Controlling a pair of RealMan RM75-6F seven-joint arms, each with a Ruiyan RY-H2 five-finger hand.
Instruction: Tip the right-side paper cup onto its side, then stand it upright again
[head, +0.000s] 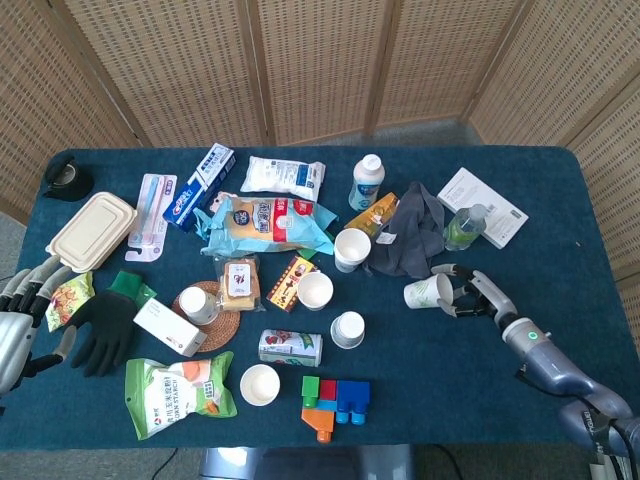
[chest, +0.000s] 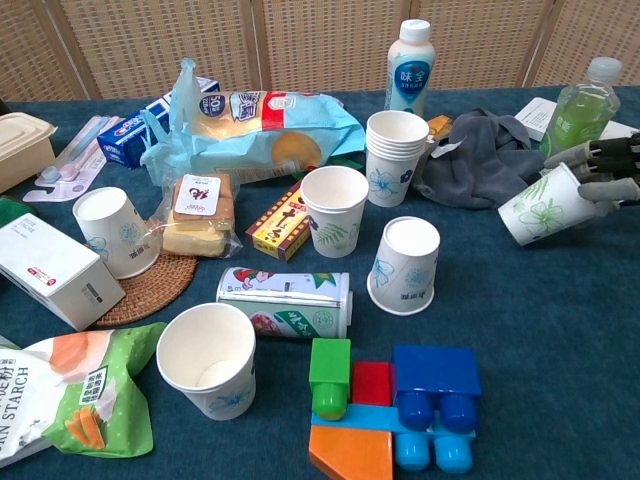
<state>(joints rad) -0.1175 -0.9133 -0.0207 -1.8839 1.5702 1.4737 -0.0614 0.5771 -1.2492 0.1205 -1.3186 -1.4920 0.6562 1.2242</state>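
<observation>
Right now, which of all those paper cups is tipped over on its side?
The green-leaf paper cup at the far right, by the robot's right hand, beside the grey cloth. It lies tipped on its side; the others stand upright or upside down.

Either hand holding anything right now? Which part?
Right hand holds the tilted paper cup around its rim end, fingers over the mouth edge. Left hand holds nothing.
</observation>
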